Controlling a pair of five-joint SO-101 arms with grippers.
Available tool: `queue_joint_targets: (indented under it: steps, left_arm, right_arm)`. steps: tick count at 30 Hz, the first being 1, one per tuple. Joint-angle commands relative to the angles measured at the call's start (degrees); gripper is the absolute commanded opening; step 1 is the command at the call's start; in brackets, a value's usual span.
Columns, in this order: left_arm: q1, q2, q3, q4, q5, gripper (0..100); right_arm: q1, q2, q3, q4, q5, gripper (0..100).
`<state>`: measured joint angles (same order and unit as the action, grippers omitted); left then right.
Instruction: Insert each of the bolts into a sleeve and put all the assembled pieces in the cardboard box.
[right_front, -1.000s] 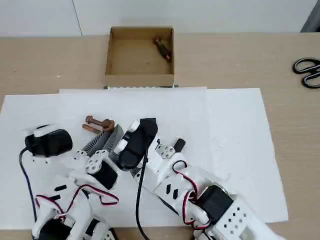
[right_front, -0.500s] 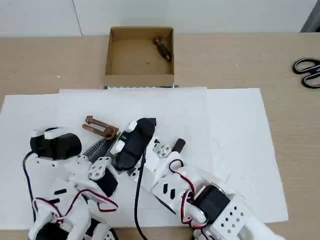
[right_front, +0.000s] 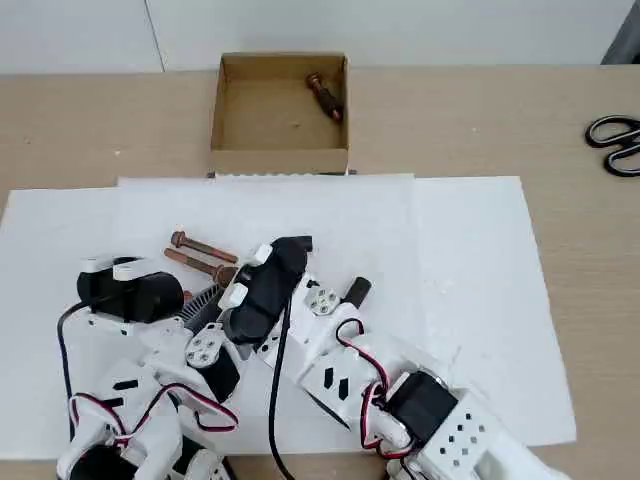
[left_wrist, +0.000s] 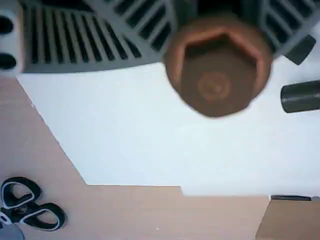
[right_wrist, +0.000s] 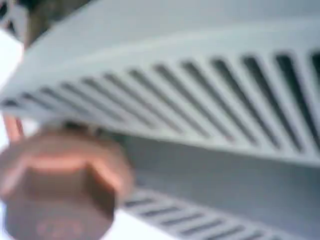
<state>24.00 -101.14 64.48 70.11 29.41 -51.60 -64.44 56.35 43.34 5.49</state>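
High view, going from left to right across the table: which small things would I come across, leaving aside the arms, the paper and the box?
three bolts → two black sleeves → scissors

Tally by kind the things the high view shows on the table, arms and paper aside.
Bare bolts: 3
Loose sleeves: 2
Assembled piece, in the cardboard box: 1
Cardboard box: 1
Scissors: 1
Total: 8
The bolt head in the left wrist view is the third bolt.
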Motion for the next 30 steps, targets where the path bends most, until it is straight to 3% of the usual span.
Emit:
queue_joint_targets:
  steps: [1, 8, 18, 24, 30]
  left_arm:
    - [-0.97, 0.62, 0.22, 2.99, -0.53, 3]
    - [-2.37, 0.62, -0.22, 2.99, -0.53, 20]
    - [-2.37, 0.7, -6.46, 3.25, -0.79, 20]
    - [-5.45, 0.7, -10.07, 2.99, -5.98, 20]
    - [-12.66, 0.44, -10.33, 2.2, -12.92, 5]
  right_arm:
    - [0.4, -1.01, -1.76, -4.44, 0.44, 0.4]
    - [0.4, -0.57, -1.49, -4.44, 0.44, 0.4]
    - [0.4, -0.84, 0.7, -4.44, 0.44, 0.4]
    - [2.86, -0.57, 1.05, -4.44, 0.44, 0.4]
    - [6.02, -0.57, 1.05, -4.44, 0.35, 0.4]
